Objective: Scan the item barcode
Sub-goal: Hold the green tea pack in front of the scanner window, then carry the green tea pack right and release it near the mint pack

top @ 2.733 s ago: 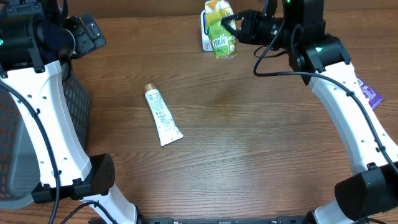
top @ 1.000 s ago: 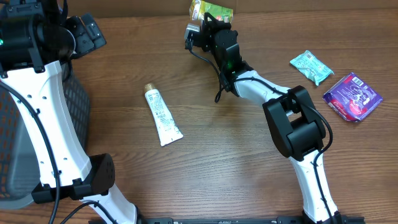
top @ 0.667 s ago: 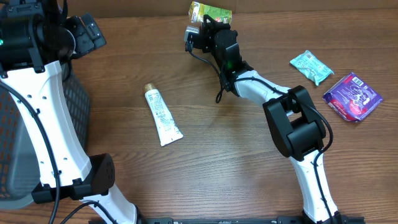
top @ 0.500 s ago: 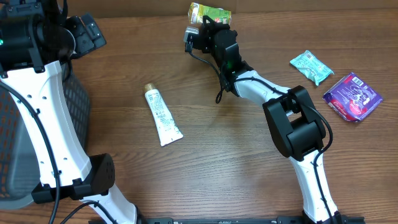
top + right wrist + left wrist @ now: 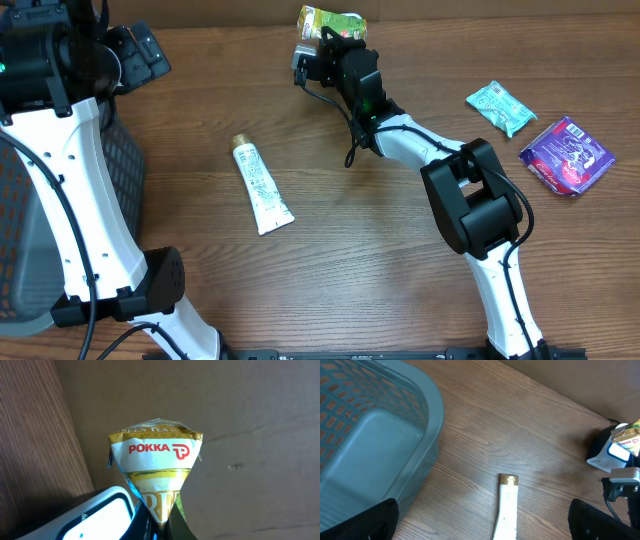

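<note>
The right hand [image 5: 336, 40] is closed tight on one end of the green drink carton [image 5: 332, 20]. It holds the carton in the air at the back edge of the bench [image 5: 400, 260], about midway along it. In the wrist view the carton's other end [image 5: 156, 455], with its red brand word, points away from the dark fingers [image 5: 175, 527]. The white scanner [image 5: 95, 515] sits just beside and below them.

The grip looks like a narrow pinch on one end only. The carton could therefore swing or slip as the wrist turns, and a drop here might go behind the bench edge. The carton is also very near the scanner [image 5: 303, 60], so a careless tilt could knock the scanner. If the code faces away from the scanner's window, the pass will likely read nothing.

Further out, a tube [image 5: 262, 187] lies flat left of the middle. A teal packet [image 5: 500, 107] and a purple packet [image 5: 567, 155] lie near the right edge. The left hand [image 5: 140, 55] hangs spread wide above the basket [image 5: 370, 425], at the left edge, holding nothing.

No barcode shows on the carton in any view. The scanner's window is cut off by the frame in the wrist view and is hidden by the carton and hand from overhead. How much of the carton the fingers cover is hidden in shadow.
</note>
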You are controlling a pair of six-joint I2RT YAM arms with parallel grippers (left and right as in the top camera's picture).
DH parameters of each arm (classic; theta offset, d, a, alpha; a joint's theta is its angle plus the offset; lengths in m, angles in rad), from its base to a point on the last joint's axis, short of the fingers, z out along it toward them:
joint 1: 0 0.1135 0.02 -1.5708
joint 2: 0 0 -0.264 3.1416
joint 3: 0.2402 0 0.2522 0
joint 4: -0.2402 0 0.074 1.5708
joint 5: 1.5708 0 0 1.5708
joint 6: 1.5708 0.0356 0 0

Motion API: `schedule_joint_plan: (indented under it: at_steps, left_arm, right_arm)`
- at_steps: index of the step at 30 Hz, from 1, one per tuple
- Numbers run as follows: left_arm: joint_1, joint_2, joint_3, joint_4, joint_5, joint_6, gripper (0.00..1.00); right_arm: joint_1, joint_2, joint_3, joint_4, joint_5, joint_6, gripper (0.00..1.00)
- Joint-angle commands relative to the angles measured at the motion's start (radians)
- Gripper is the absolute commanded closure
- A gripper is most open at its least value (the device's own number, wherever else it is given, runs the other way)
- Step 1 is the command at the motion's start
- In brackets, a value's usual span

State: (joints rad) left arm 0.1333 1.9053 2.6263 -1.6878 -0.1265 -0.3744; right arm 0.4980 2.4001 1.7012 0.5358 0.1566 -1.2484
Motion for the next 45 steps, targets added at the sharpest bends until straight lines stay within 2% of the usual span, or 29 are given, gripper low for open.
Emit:
schedule_joint_plan:
  at_steps: [1, 5, 10, 14, 17, 21, 25, 30, 32, 35, 40, 45]
  left_arm:
    - [0.003, 0.004, -0.001, -0.002, 0.005, -0.014, 0.0]
    - [0.003, 0.004, -0.001, -0.002, 0.005, -0.014, 0.0]
    - [0.003, 0.004, -0.001, -0.002, 0.005, -0.014, 0.0]
    - [0.003, 0.004, -0.001, -0.002, 0.005, -0.014, 0.01]
    - [0.003, 0.004, -0.001, -0.002, 0.005, -0.014, 0.0]
    - [0.003, 0.004, -0.001, -0.002, 0.005, -0.014, 0.0]
    - [0.003, 0.004, -0.001, -0.002, 0.005, -0.014, 0.0]
    - [0.003, 0.004, -0.001, -0.002, 0.005, -0.014, 0.01]
    - [0.003, 0.004, -0.001, -0.002, 0.005, -0.014, 0.0]
    - [0.003, 0.004, -0.001, -0.002, 0.005, -0.014, 0.01]
    - [0.003, 0.004, -0.001, -0.002, 0.005, -0.014, 0.0]
    - [0.003, 0.004, -0.001, -0.002, 0.005, -0.014, 0.01]
  right_arm:
    - [0.013, -0.097, 0.022, -0.035, -0.003, 0.124, 0.96]
    - [0.019, -0.2, 0.022, -0.256, -0.045, 0.278, 0.96]
    - [0.02, -0.365, 0.022, -0.528, -0.16, 0.56, 0.96]
    - [0.015, -0.491, 0.022, -0.758, -0.406, 0.829, 0.96]
    - [-0.014, -0.54, 0.022, -0.914, -0.631, 0.932, 0.96]
    - [-0.06, -0.549, 0.022, -1.114, -0.811, 1.06, 0.96]
    - [-0.097, -0.548, 0.021, -1.402, -0.74, 1.069, 0.96]
    - [-0.142, -0.546, 0.02, -1.662, -0.391, 1.089, 0.96]
    - [-0.168, -0.541, 0.019, -1.702, -0.208, 1.192, 0.96]
    - [-0.207, -0.535, 0.003, -1.678, -0.04, 1.306, 0.96]
    - [-0.285, -0.535, -0.098, -1.503, 0.0, 1.339, 0.96]
    - [-0.373, -0.535, -0.27, -1.234, -0.004, 1.338, 0.96]
